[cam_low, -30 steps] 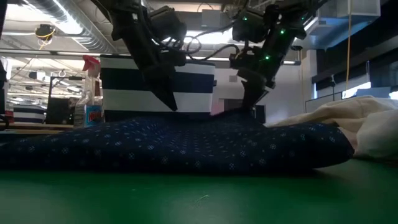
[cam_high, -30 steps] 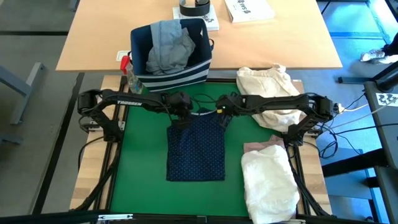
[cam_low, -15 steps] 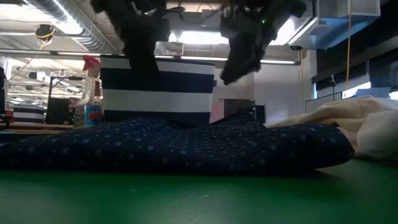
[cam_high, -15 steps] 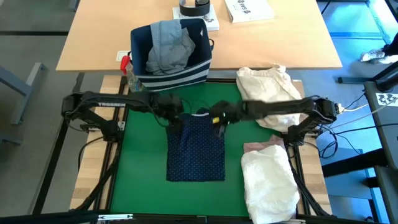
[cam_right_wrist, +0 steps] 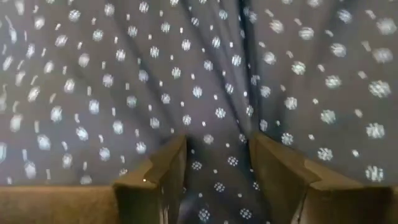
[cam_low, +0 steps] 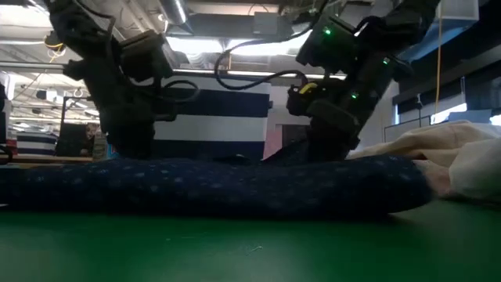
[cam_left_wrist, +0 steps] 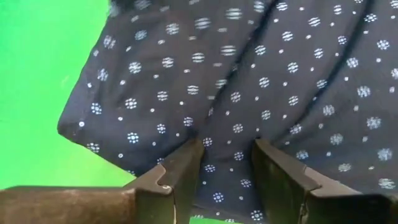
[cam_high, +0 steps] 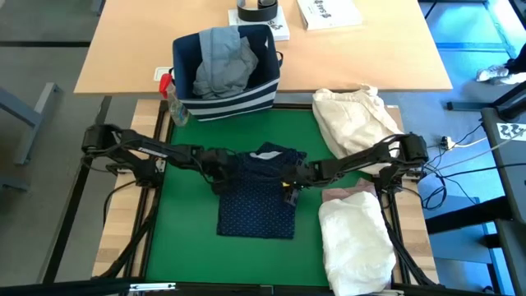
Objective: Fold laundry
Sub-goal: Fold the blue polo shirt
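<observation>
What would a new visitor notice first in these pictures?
The navy white-dotted shirt lies mid-mat, with the left claw and the right claw low over its two sides, fingers apart. Behind the mat stands a striped bin holding grey jeans.

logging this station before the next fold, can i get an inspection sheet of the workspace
surface: green mat, partly covered by laundry
job's things: dotted shirt at mat centre; white shirt over pink top at right; jeans in bin
clutter: cream bundle, spray bottle
end effectors: left end effector and right end effector open, low over the dotted shirt
cables: cable by right arm base
surroundings: wooden table with booklet
</observation>
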